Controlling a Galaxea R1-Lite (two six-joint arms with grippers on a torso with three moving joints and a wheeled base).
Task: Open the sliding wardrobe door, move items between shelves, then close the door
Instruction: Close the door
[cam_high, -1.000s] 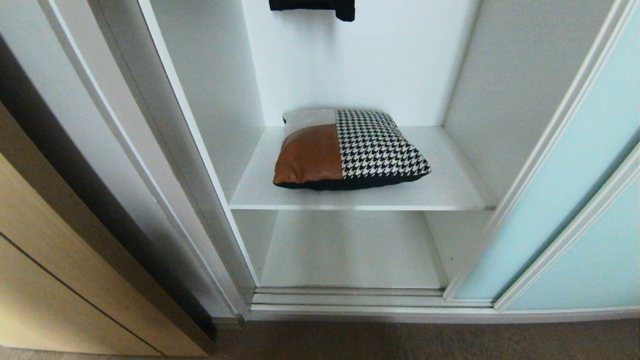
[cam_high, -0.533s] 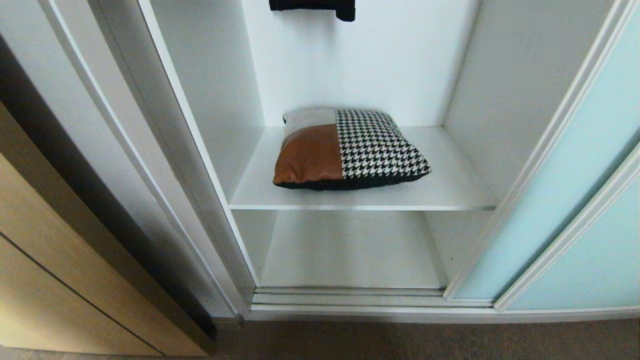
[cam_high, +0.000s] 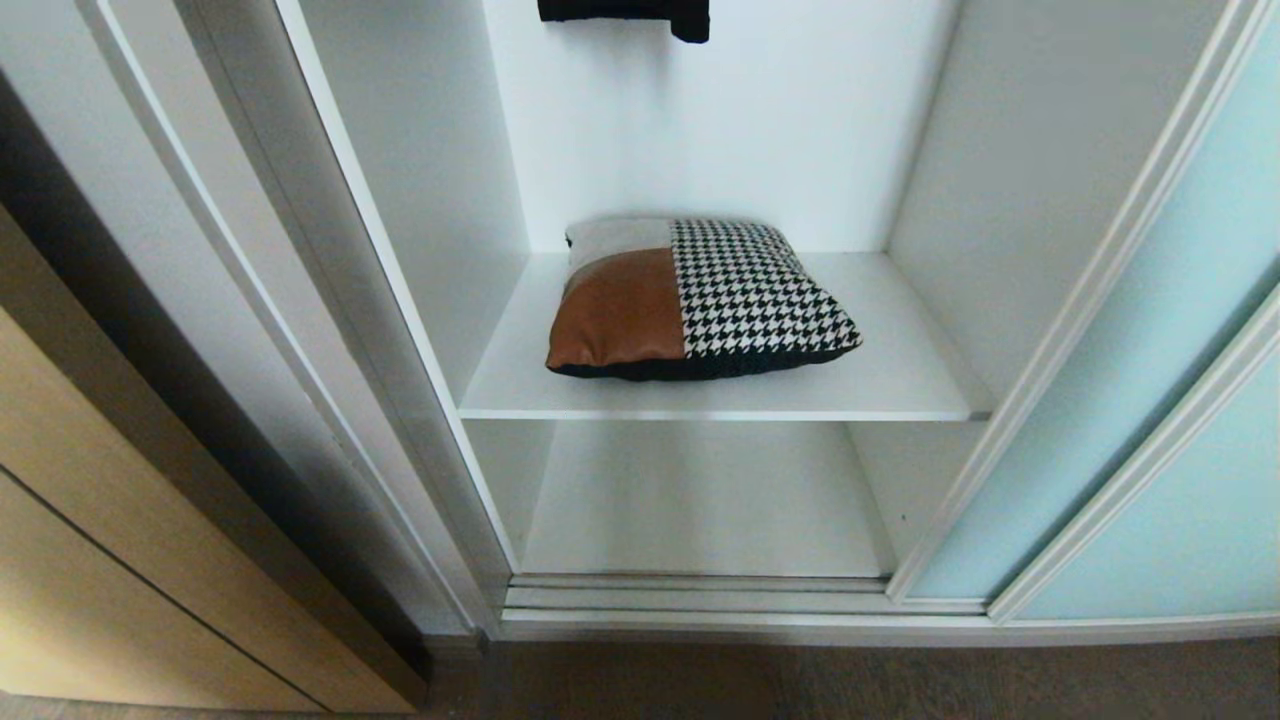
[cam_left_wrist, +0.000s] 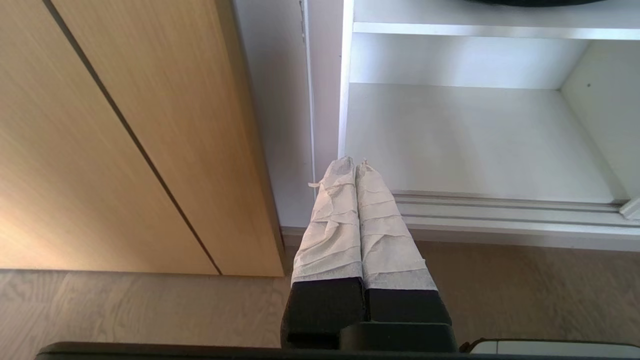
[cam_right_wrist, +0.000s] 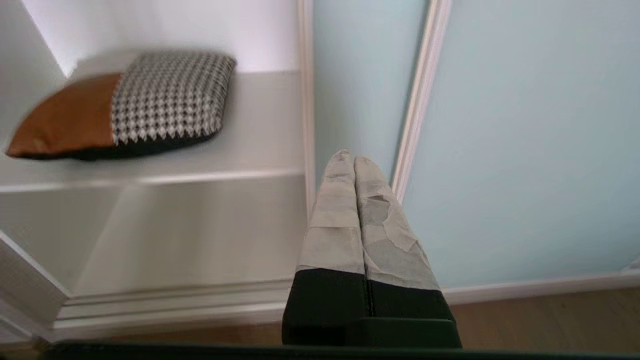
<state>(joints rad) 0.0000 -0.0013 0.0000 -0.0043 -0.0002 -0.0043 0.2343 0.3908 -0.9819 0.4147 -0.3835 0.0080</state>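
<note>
The sliding wardrobe door, pale aqua glass in a thin frame, stands slid aside at the right, leaving the wardrobe open. A patchwork cushion of brown, cream and houndstooth lies on the upper white shelf; the lower shelf is bare. Neither arm shows in the head view. My right gripper is shut and empty, pointing at the door's frame edge, with the cushion off to one side. My left gripper is shut and empty, low before the lower shelf.
A light wooden panel stands at the left of the wardrobe. A dark garment hangs above the cushion. The door's floor track runs along the wardrobe's front, with brown floor before it.
</note>
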